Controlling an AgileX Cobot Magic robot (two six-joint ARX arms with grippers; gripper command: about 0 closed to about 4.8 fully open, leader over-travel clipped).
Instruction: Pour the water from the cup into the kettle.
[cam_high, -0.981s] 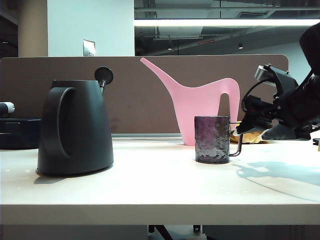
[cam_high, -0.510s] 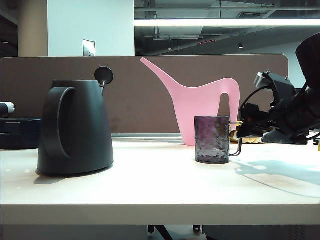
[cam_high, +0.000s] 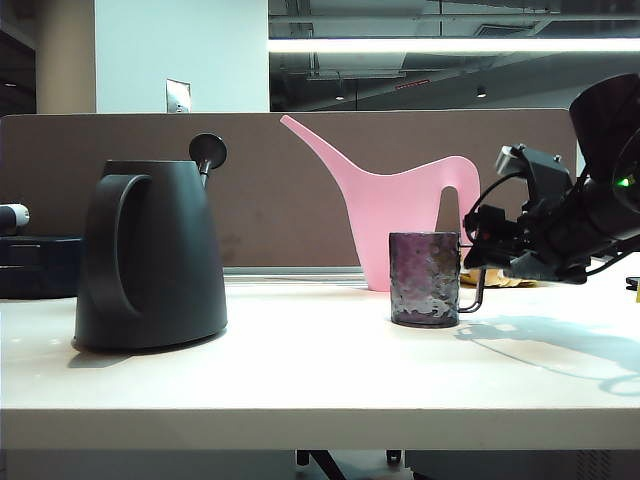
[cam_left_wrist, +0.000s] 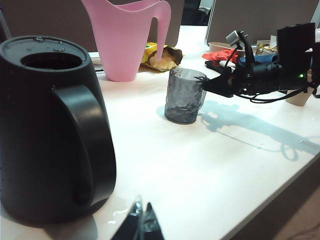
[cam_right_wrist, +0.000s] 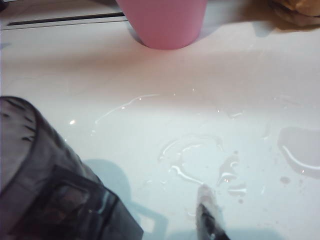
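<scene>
While both end effectors (cam_left_wrist: 140, 225) (cam_high: 478, 262) flank, one cup (cam_high: 425, 279), one kettle (cam_high: 150, 255).

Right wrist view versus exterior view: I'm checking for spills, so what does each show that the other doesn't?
Only the right wrist view shows water puddles on the table. Only the exterior view shows the black kettle, the left hand's absence, and the right hand at the cup's handle. Both show the purplish glass cup and the pink watering can.

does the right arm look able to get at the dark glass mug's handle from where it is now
Probably yes: the right gripper sits level with the dark dimpled glass mug, right at its thin handle, nothing between them. The pink watering can stands behind.
</scene>
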